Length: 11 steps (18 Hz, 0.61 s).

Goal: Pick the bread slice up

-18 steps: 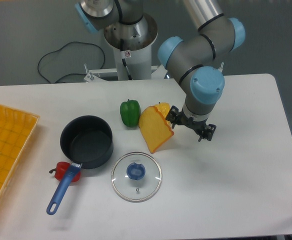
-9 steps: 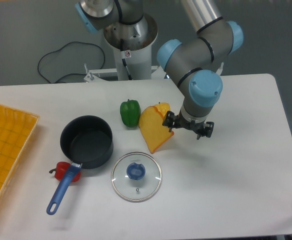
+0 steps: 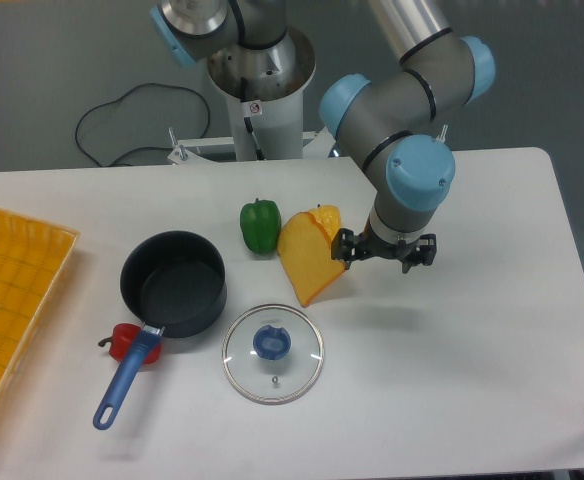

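I see the bread (image 3: 309, 258) on the table, just right of the pepper (image 3: 260, 225), its long axis running from the broad end at 11 o'clock to the point at 5 o'clock. The gripper (image 3: 385, 251) sits just beside it at 3 o'clock, its left finger at the crust. The fingers stand spread, holding nothing. Compared with a second ago, the wrist has rotated, bringing the finger pair level; the bread has not moved.
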{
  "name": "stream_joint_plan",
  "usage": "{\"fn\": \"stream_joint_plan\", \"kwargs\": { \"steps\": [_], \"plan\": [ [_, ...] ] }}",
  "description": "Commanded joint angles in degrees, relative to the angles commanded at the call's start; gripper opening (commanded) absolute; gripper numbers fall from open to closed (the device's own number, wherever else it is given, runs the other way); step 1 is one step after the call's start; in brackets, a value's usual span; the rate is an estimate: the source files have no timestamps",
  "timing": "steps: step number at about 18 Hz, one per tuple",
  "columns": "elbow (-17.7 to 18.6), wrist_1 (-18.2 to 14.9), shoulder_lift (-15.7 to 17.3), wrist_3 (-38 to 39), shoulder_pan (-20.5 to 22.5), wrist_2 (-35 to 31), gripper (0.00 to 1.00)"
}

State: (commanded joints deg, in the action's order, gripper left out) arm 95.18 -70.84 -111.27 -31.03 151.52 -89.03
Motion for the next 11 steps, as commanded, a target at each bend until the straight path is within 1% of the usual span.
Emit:
{"fn": "stream_joint_plan", "kwargs": {
  "steps": [2,4,7,11],
  "plan": [
    [1.3,-1.0,0.3,0.1,0.3,0.3,1.0],
    [1.4,-1.1,0.0,0.8,-0.3,0.9,1.0],
    [1.3,-0.7,-1.0,3.1,-1.1,4.4,1.0],
    [1.2,-0.8,-1.0,3.0,-1.1,4.3,1.0]
  ]
}}
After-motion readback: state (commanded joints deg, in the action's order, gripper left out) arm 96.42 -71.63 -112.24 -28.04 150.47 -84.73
